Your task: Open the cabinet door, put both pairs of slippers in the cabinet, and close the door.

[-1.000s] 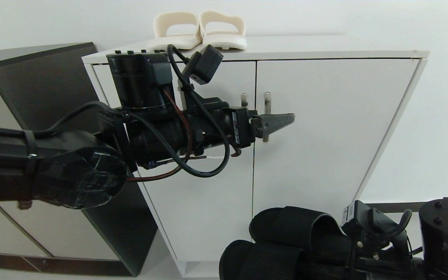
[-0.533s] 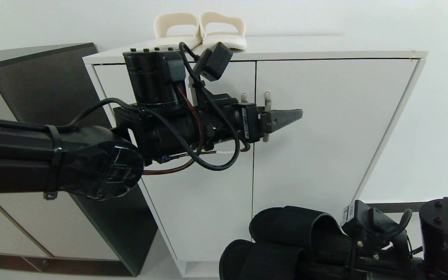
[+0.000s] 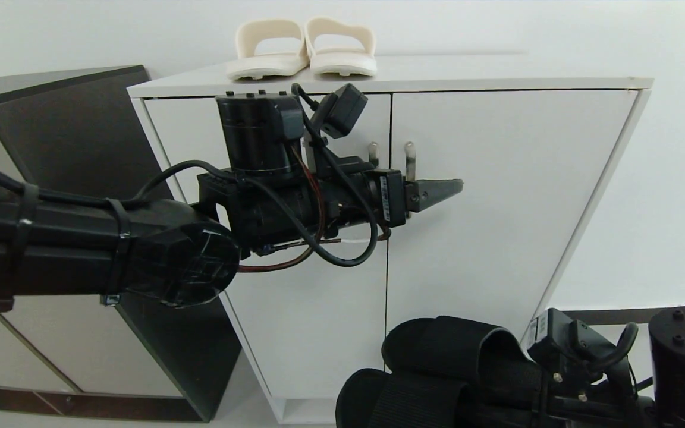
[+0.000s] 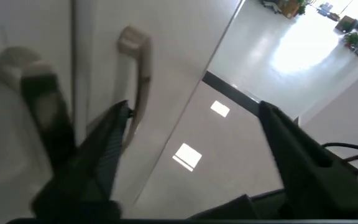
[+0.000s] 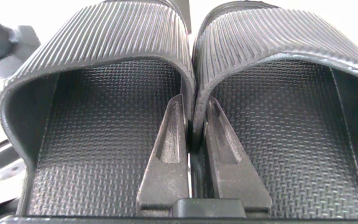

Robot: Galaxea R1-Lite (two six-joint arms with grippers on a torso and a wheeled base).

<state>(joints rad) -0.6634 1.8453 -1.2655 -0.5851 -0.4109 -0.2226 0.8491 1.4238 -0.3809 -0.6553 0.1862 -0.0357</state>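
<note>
Hovering spread-fingered by the shut right door's (image 3: 497,208) stiff, slim handle (image 4: 137,74), the left gripper (image 4: 192,112) should hook it, while the right gripper (image 5: 193,102) pinches the light, pliable black slippers' (image 5: 104,143) adjoining walls below.

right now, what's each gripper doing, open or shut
Left gripper: open, at a door handle.
Right gripper: shut on the black slippers, pinching their inner sides together.
</note>
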